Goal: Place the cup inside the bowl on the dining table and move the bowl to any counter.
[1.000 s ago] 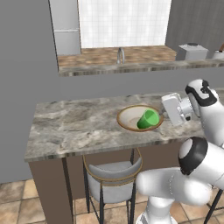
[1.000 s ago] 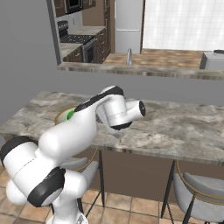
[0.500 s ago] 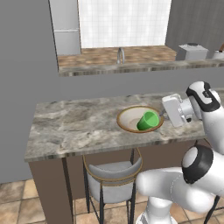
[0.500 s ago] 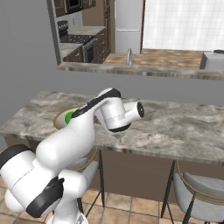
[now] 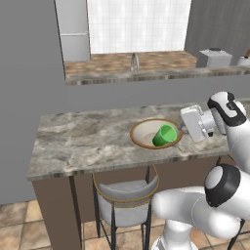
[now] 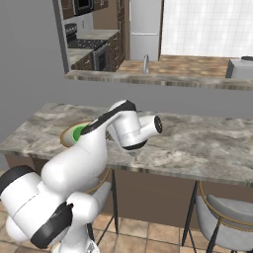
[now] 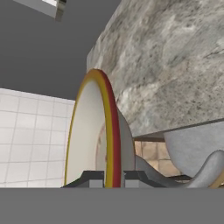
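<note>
Cup [image 5: 164, 135]: already lying in the bowl [image 5: 141, 138].
Gripper [image 7: 113, 178]: closed narrow on the bowl rim.
Left: carrying the bowl from the dining table [image 5: 83, 141] to a counter [image 5: 161, 73].

White arm [image 6: 94, 143] hides most of bowl [image 6: 67, 136].

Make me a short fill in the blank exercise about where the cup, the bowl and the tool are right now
1. The green cup lies tilted inside the ____.
2. The bowl rests on the marble dining ____.
3. The tool is shut on the bowl's ____.
4. Under the table stands a grey ____.

Missing words: bowl; table; rim; stool
</note>
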Motion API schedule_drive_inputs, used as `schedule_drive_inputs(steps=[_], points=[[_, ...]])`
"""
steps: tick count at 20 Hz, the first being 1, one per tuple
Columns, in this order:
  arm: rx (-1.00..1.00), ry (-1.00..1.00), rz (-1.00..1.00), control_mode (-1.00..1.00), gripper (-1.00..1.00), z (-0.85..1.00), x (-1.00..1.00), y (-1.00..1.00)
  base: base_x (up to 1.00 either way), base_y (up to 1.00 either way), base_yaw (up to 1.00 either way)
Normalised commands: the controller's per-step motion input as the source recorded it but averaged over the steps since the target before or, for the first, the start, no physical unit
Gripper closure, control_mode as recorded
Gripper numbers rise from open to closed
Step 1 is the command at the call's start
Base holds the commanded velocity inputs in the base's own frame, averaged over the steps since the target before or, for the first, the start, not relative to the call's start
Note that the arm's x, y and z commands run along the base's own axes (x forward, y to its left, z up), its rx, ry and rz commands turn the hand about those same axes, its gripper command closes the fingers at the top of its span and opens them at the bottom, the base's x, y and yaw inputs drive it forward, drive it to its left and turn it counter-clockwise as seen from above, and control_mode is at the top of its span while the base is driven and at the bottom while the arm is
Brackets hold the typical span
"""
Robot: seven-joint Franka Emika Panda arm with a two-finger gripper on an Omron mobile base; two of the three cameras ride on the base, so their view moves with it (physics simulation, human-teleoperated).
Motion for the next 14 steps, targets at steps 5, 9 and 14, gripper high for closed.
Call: schedule_drive_inputs(steps=[5, 9, 14], points=[[0.00, 0.00, 0.00, 1.00, 1.00, 0.00, 0.00, 0.00, -0.02, 0.00, 0.00], [0.00, 0.00, 0.00, 1.00, 1.00, 0.00, 0.00, 0.00, -0.40, -0.07, -0.01], [0.00, 0.00, 0.00, 1.00, 1.00, 0.00, 0.00, 0.00, -0.66, -0.26, -0.03]])
